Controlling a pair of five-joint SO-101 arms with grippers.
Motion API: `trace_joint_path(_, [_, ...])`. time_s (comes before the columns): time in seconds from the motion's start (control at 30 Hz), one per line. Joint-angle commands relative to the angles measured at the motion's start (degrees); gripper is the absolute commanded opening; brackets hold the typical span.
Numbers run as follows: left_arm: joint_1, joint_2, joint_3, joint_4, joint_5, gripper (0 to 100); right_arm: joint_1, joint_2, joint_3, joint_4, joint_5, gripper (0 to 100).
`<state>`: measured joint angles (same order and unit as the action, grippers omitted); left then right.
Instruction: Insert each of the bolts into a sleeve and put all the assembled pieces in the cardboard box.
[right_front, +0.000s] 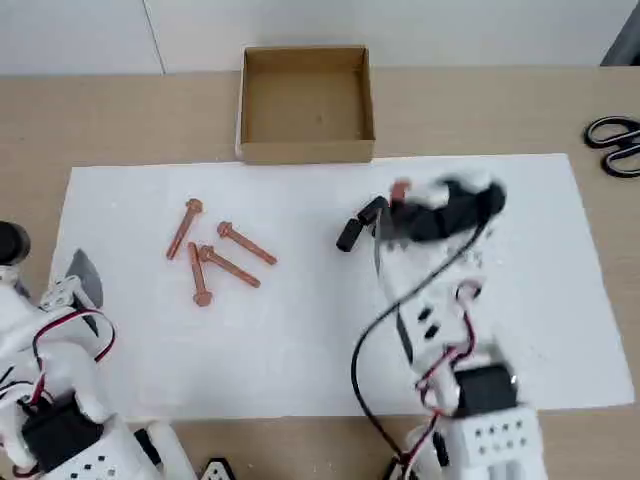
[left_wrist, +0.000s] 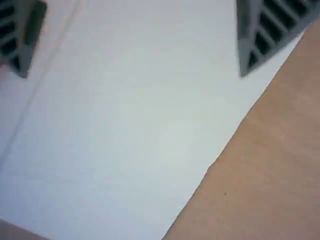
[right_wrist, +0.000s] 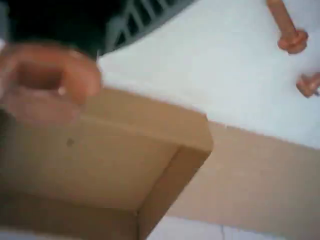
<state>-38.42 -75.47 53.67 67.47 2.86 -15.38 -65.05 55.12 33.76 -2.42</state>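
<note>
Table (right_front: 30, 130): tan wood, with a white paper sheet (right_front: 300, 340) spread across most of it.
Left arm: low at the near left corner, partly over the sheet's left edge.
Left gripper (left_wrist: 132, 70): wide apart and holding nothing. Its two ribbed grey fingers (left_wrist: 260, 35) hang over bare paper, close to where the sheet meets the wood.
Loose bolts (right_front: 232, 268): four copper-coloured ones lie flat on the left half of the sheet, clustered, well apart from either gripper. One (right_front: 183, 232) lies a little to the left of the others. The heads of two show in the right wrist view (right_wrist: 292, 41).
Cardboard box (right_front: 305, 152): open-topped, on the wood at the far side, its near wall at the sheet's far edge. The interior looks bare. Its rim and a corner (right_wrist: 125, 150) sit close below the right wrist camera.
Sleeves (right_front: 348, 235): two short black pieces near the middle of the sheet, just left of the right gripper, the second (right_front: 372, 211) nearer to it. Whether they touch it is lost in blur.
Right gripper (right_front: 403, 203): out over the sheet, short of the box and to its right, clamped on a copper held bolt (right_front: 400, 188), seen smeared against the box wall (right_wrist: 45, 80).
Scissors (right_front: 628, 146): black-handled, on the wood at the far right edge.
</note>
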Motion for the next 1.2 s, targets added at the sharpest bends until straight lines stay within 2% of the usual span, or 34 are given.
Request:
trace_joint_path(0.0, [-0.70,-0.35,0.13,2.46,-2.46,26,0.31,21.67,-23.03,-0.13,0.70,0.6])
trace_joint_path(0.17, [-0.70,-0.35,0.13,6.33,-6.95,26,0.22,49.71,-48.18,-0.66,0.35,0.7])
trace_joint_path(0.3, [-0.70,-0.35,0.13,8.79,-8.26,26,-0.40,68.97,-65.58,-5.14,0.35,0.7])
trace_joint_path(0.6, [-0.70,-0.35,0.13,10.20,-8.26,26,-3.21,100.00,-90.02,-11.12,0.70,1.2])
trace_joint_path(0.67, [-0.70,-0.35,0.22,10.20,-8.26,26,-2.95,105.27,-93.89,-11.12,0.70,3.0])
trace_joint_path(0.87, [-0.70,-0.35,0.22,10.20,-8.26,26,-2.24,117.05,-102.77,-10.59,0.79,17.8])
trace_joint_path(1.17, [-0.70,-0.35,0.22,10.20,-8.26,26,-2.42,120.04,-107.16,-10.51,0.79,17.8])
